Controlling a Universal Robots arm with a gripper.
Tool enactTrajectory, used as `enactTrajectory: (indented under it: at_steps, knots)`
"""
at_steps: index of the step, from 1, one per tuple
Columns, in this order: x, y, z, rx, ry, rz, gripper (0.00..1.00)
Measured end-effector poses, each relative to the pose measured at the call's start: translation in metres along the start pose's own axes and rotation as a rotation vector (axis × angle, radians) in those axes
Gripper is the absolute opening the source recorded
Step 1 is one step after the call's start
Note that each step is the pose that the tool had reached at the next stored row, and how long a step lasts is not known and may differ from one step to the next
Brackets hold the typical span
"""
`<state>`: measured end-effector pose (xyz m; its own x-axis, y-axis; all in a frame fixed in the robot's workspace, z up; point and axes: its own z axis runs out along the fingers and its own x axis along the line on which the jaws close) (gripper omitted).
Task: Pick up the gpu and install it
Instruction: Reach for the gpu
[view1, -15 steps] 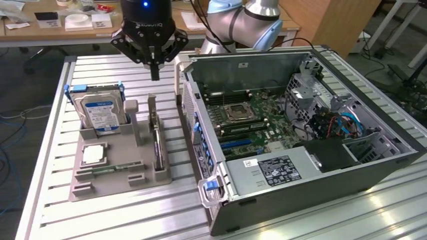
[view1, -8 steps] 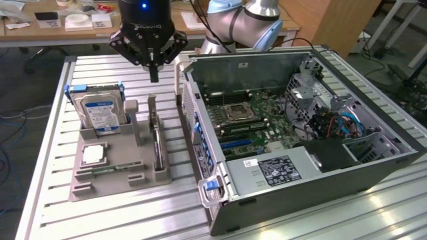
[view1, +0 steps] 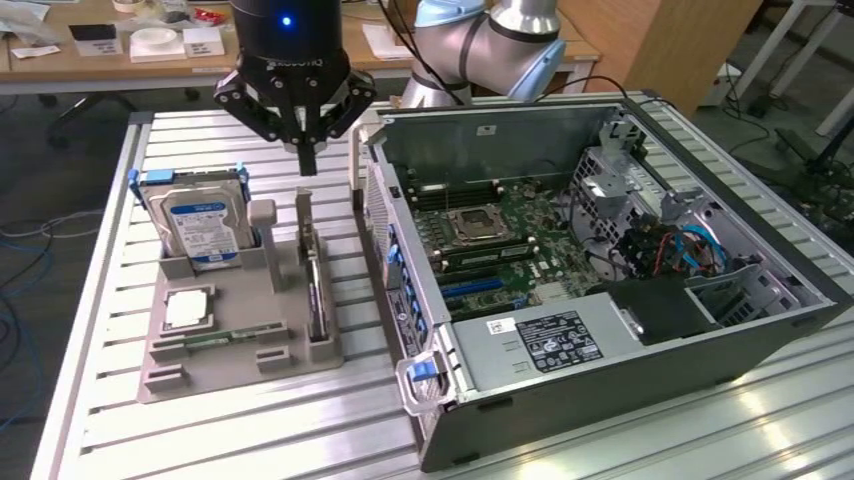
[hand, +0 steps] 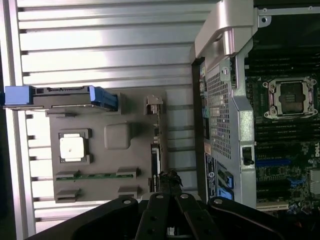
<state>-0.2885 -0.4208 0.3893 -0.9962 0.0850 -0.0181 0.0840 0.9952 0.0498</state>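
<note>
From my station I see the pincer hanging point down over the bench, its two fingers pressed together with nothing between them. It sits just above the gpu and apart from it. The gpu stands on edge in a slot of the grey holder, on the side of the holder nearest the case, with its taller metal end towards the pincer. In the wrist view the closed pincer lines up over the gpu, which reads there as a thin dark strip along the holder, just beside the perforated wall of the case. On the far side of the holder from the case, the hard drive stands upright in its blue-tabbed cradle; the wrist view shows it edge-on. A square chip lies flat in a recess below the drive in the exterior view, and a narrow green memory stick lies beside it; both show in the wrist view too, chip and stick. The case lies open on the slatted bench, its board exposed with the socket near the middle, and the wrist view catches the same socket. The arm rises behind the case.
</note>
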Motion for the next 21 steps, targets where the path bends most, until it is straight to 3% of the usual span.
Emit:
enactTrajectory:
  at_steps: [11, 21]
  knots:
    - [0.0, -0.0031, -0.0002, 0.0, 0.0001, 0.0, 0.11]
    - [-0.001, -0.0168, -0.0009, 0.0001, 0.0001, 0.0, 0.11]
